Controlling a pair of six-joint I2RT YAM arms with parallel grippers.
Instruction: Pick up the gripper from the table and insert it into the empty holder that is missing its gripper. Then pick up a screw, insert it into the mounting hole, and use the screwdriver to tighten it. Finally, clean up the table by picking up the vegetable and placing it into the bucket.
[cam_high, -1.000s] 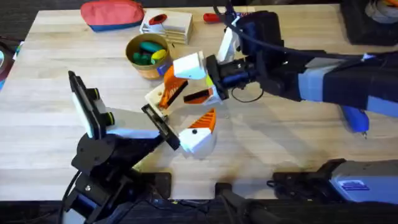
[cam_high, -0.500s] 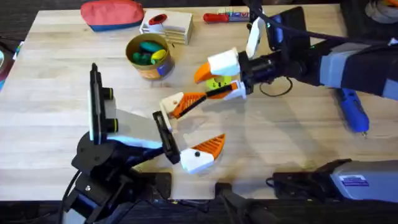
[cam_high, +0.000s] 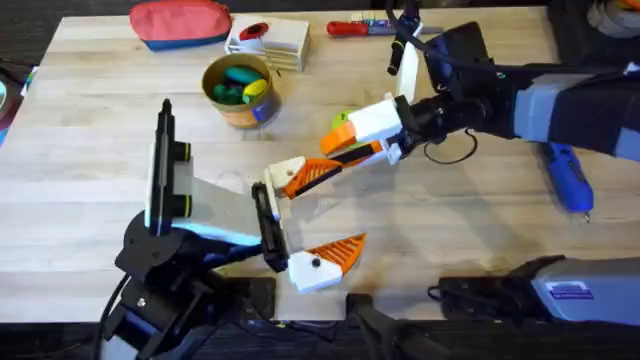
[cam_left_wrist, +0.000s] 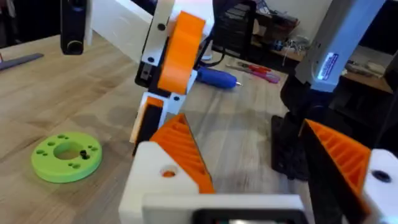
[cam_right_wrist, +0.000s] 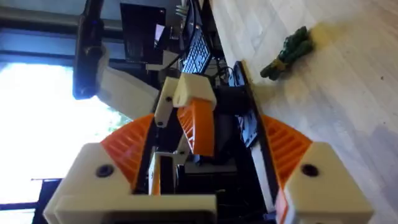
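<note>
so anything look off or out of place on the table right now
nothing looks spilled or broken. the strays are the vegetable and a green disc, lying loose on the bare wood rather than in the bucket, which already holds green and yellow toys

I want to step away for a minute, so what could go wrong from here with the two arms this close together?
1. The left gripper is open, and one finger sits right beside the right gripper. I can't tell whether they touch, but a small move could make them collide or jam.
2. The blue screwdriver lies near the table's edge beside the right arm. A sweep of that arm might knock it off.
</note>
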